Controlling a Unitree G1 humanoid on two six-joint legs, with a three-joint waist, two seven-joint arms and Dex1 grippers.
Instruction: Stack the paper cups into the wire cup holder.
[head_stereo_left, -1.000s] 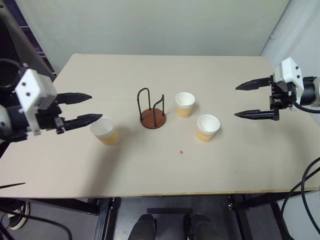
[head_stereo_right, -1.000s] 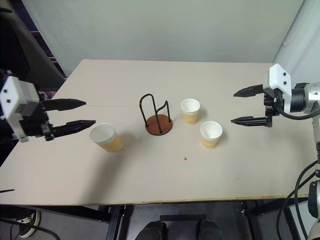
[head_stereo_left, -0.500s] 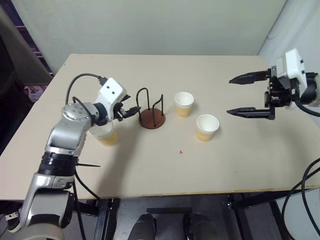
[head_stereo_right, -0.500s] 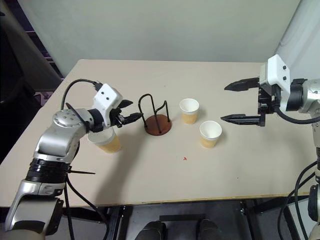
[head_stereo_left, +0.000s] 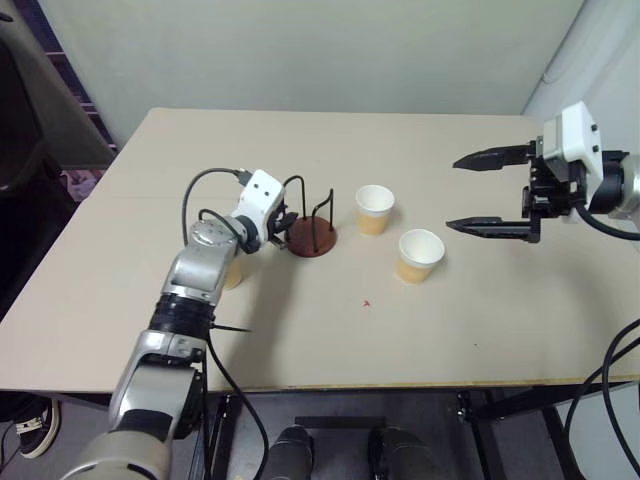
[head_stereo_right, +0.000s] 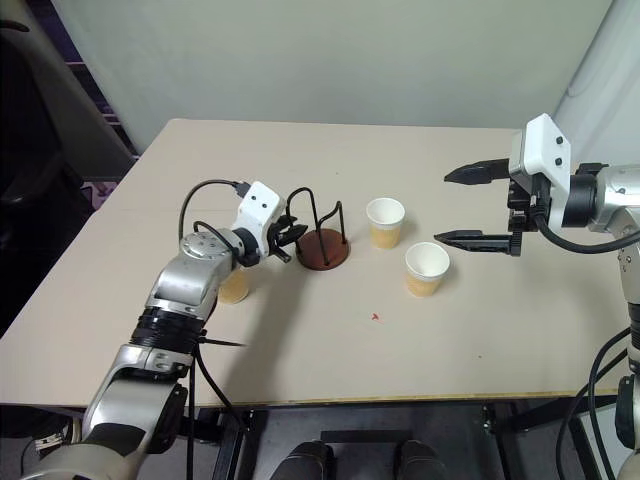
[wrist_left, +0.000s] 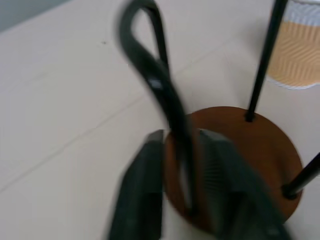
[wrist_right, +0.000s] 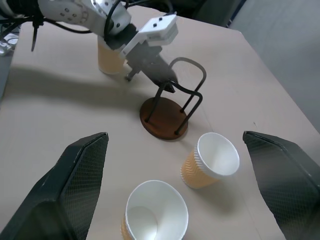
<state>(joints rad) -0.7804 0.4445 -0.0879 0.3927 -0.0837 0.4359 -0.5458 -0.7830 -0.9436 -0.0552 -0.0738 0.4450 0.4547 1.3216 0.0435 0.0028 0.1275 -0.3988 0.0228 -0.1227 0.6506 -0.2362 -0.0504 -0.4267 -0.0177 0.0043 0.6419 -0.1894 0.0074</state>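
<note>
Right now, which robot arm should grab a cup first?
Probably the right. Its open end effector hangs beside two free paper cups, while the left end effector is closing on the wire cup holder.

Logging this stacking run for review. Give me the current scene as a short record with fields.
holder: wire cup holder upright on table, no cup inside
cups: three paper cups, all upright on the table: one, one, one behind the left arm
left gripper: closing on one wire loop of the holder
right gripper: open, raised, holding nothing
</note>
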